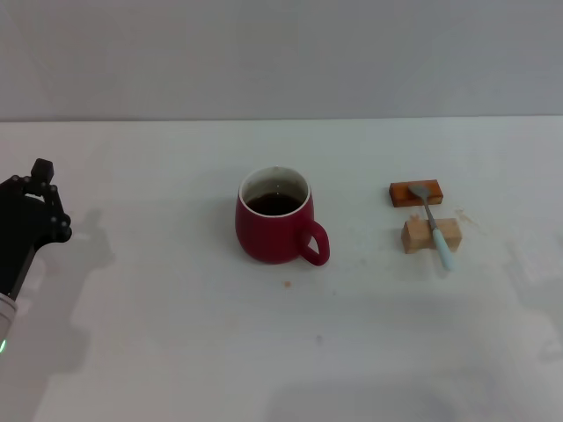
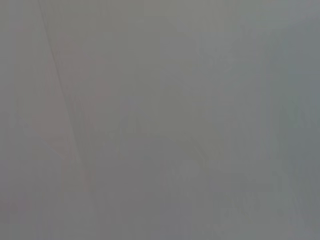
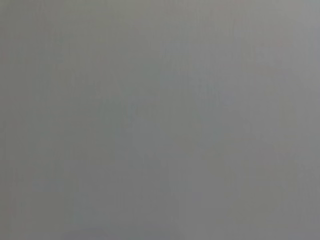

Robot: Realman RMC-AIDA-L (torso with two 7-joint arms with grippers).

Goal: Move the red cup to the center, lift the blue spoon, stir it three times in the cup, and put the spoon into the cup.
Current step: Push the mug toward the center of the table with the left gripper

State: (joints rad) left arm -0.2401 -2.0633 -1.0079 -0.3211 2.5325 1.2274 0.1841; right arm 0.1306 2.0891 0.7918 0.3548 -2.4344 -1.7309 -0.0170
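The red cup [image 1: 273, 230] stands upright near the middle of the white table [image 1: 176, 352], with dark liquid inside and its handle turned toward the front right. Right of it lies the blue spoon [image 1: 433, 224]. Its metal bowl rests on an orange-brown block [image 1: 416, 192] and its pale blue handle crosses a tan wooden block [image 1: 431, 235]. My left gripper [image 1: 37, 204] hangs at the far left edge, well away from the cup and holding nothing that I can see. The right gripper is out of view. Both wrist views show only plain grey.
A few small brown specks dot the table in front of the cup [image 1: 287, 284]. A pale wall [image 1: 281, 53] rises behind the table's far edge.
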